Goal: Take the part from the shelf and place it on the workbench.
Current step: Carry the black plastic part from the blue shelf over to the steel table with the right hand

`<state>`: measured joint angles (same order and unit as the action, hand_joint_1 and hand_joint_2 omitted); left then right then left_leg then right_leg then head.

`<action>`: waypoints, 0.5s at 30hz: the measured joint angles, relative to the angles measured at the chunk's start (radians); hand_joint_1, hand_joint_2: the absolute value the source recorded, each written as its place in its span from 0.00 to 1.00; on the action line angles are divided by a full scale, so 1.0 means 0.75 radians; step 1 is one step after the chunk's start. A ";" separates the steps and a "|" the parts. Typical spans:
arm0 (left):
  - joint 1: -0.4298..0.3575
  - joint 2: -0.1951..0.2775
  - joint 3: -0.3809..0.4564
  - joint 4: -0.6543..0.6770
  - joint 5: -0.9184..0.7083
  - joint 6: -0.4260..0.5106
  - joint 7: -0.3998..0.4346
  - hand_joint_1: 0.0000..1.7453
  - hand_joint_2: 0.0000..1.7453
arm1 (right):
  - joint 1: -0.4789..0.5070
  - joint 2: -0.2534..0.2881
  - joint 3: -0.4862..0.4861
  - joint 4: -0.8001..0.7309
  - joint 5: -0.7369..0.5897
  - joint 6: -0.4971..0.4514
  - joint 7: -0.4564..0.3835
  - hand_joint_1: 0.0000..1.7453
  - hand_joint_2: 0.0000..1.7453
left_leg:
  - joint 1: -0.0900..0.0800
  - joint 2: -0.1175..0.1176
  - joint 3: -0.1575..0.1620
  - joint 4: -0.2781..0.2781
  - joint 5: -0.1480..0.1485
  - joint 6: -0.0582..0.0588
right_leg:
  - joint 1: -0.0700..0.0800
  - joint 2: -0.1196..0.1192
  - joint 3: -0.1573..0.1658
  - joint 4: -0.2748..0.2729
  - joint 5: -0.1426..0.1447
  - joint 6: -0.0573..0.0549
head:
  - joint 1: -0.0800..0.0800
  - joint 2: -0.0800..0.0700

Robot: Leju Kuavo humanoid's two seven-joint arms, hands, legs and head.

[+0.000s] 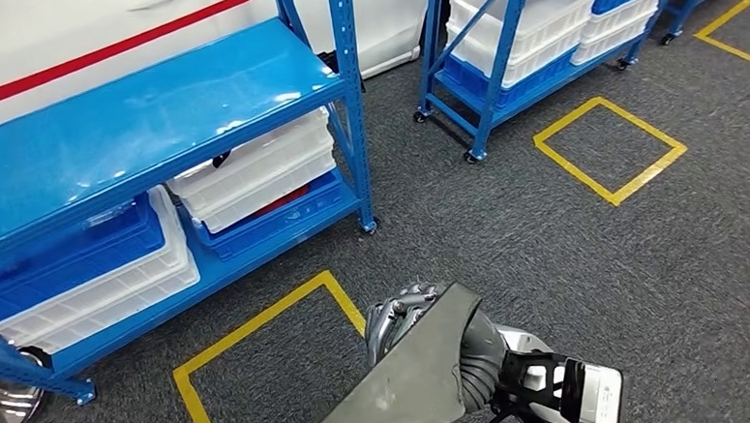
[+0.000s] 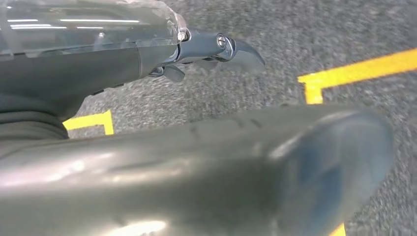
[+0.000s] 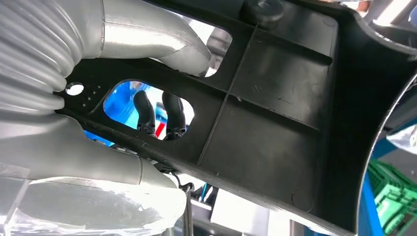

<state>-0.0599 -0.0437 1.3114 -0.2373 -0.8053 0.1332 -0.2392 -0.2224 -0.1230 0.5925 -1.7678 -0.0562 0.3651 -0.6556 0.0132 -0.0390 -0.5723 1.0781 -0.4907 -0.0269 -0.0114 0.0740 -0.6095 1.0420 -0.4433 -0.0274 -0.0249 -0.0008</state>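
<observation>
The grey part [image 1: 409, 374] is held low over the carpet [image 1: 587, 259], clamped in the right hand [image 1: 401, 317], whose thumb [image 3: 162, 42] presses its ribbed underside. The left hand [image 2: 206, 49] is beside it; it is open. The blue shelf [image 1: 143, 117] stands near.

Three blue shelves stand on the carpet: a near shelf, a middle shelf and a far shelf [image 1: 500, 89]. Three yellow tape squares mark the floor: one near [image 1: 261, 334], one middle [image 1: 608, 149], one far [image 1: 739, 28]. One dark part [image 1: 409, 384] shows, held in one hand [image 1: 401, 317].
</observation>
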 joint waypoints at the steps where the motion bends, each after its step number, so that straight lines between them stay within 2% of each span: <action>1: 0.000 0.000 0.001 0.000 0.000 0.001 -0.001 0.00 0.00 | 0.001 0.007 0.002 0.008 0.004 0.000 -0.007 0.73 1.00 | 0.001 -0.022 0.025 -0.056 0.014 0.004 | -0.001 0.013 -0.004 0.001 0.003 0.007 | 0.000 0.000; 2: 0.001 -0.001 0.002 0.000 0.000 0.001 -0.002 0.00 0.00 | 0.004 0.012 0.003 0.015 0.007 0.000 -0.011 0.73 1.00 | 0.000 -0.035 0.034 -0.078 0.013 0.009 | -0.003 0.025 -0.009 0.000 0.008 0.016 | 0.000 0.000; 4: 0.001 -0.001 0.002 0.000 0.001 0.002 -0.003 0.00 0.00 | 0.010 0.017 0.004 0.025 0.010 0.000 -0.016 0.73 1.00 | -0.003 -0.017 0.036 -0.090 0.018 0.023 | -0.006 0.043 -0.017 -0.005 0.017 0.035 | 0.000 0.000; 5: 0.000 -0.001 0.002 0.000 0.001 0.002 -0.003 0.00 0.00 | 0.012 0.017 0.004 0.029 0.010 0.000 -0.018 0.73 1.00 | -0.002 -0.004 0.038 -0.098 0.025 0.033 | -0.005 0.029 -0.023 0.002 0.012 0.042 | 0.001 0.000; 6: -0.001 -0.001 0.002 0.000 0.001 0.002 -0.004 0.00 0.00 | 0.013 0.018 0.004 0.033 0.010 0.000 -0.020 0.73 1.00 | -0.002 0.010 0.039 -0.107 0.032 0.044 | -0.001 0.003 -0.035 0.027 -0.006 0.047 | 0.003 0.000; 8: 0.001 -0.002 0.002 0.000 0.000 0.000 -0.006 0.00 0.00 | 0.013 0.021 0.005 0.043 0.017 0.001 -0.023 0.73 1.00 | -0.006 0.043 0.040 -0.116 0.041 0.059 | 0.004 -0.063 -0.093 0.156 -0.085 0.052 | 0.005 0.000; 10: 0.006 -0.002 0.002 0.000 -0.001 -0.007 -0.019 0.00 0.00 | 0.016 0.029 0.005 0.058 0.037 0.005 -0.032 0.73 1.00 | -0.013 0.077 0.037 -0.115 0.041 0.063 | 0.003 -0.084 -0.164 0.319 -0.159 0.054 | 0.006 0.000; 11: 0.007 -0.002 0.002 0.000 -0.001 -0.014 -0.031 0.00 0.00 | 0.019 0.034 0.005 0.067 0.050 0.006 -0.038 0.73 1.00 | -0.016 0.094 0.036 -0.114 0.040 0.063 | 0.003 -0.088 -0.177 0.355 -0.165 0.053 | 0.006 0.000; 12: 0.007 -0.002 0.003 0.000 -0.002 -0.022 -0.043 0.00 0.00 | 0.022 0.039 0.005 0.075 0.060 0.004 -0.044 0.73 1.00 | -0.017 0.110 0.035 -0.113 0.039 0.064 | 0.002 -0.093 -0.161 0.336 -0.146 0.052 | 0.006 0.000; 13: 0.006 -0.002 0.003 0.000 -0.005 -0.031 -0.056 0.00 0.00 | 0.025 0.045 0.005 0.079 0.067 0.000 -0.047 0.73 1.00 | -0.019 0.125 0.036 -0.111 0.038 0.063 | 0.002 -0.103 -0.122 0.272 -0.110 0.049 | 0.006 0.000; 15: 0.004 -0.001 0.002 0.000 -0.015 -0.045 -0.078 0.00 0.00 | 0.027 0.055 0.005 0.068 0.072 -0.010 -0.048 0.73 1.00 | -0.024 0.150 0.037 -0.104 0.031 0.057 | 0.012 -0.158 -0.019 0.089 -0.046 0.035 | 0.006 0.000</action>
<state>-0.0569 -0.0446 1.3132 -0.2373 -0.8166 0.0993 -0.2976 -0.2021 -0.0817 0.5961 -1.7167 -0.0022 0.3578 -0.6919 -0.0050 0.0732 -0.5447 1.0004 -0.4674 0.0157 -0.0027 -0.0449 -0.6237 1.1091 -0.4775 -0.0010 -0.0203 -0.0009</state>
